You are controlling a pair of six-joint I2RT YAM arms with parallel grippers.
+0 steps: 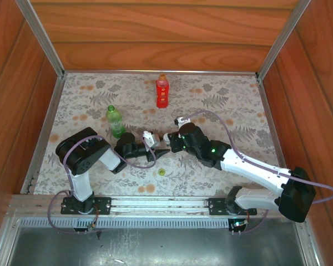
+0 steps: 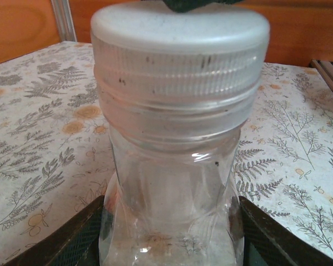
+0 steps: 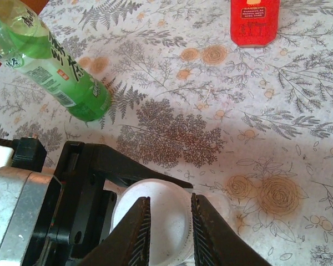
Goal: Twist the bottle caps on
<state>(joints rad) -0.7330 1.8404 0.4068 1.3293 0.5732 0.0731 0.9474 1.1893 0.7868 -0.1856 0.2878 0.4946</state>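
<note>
We see the left claw (image 2: 169, 235) clamped on the clear bottle (image 2: 172, 183), a finger against each side of its body. The white cap (image 2: 180, 44) sits on the neck above that claw. The right claw (image 3: 171, 221) hangs over the cap, its fingers set close with a slim gap, and we cannot tell whether they pinch it. Beyond this claw the green bottle (image 3: 55, 72) stands to its left and the red bottle (image 3: 254, 22) almost straight behind it. A yellow-green cap (image 1: 161, 172) lies on the desk (image 1: 222, 111), near both claws on the bases' side.
</note>
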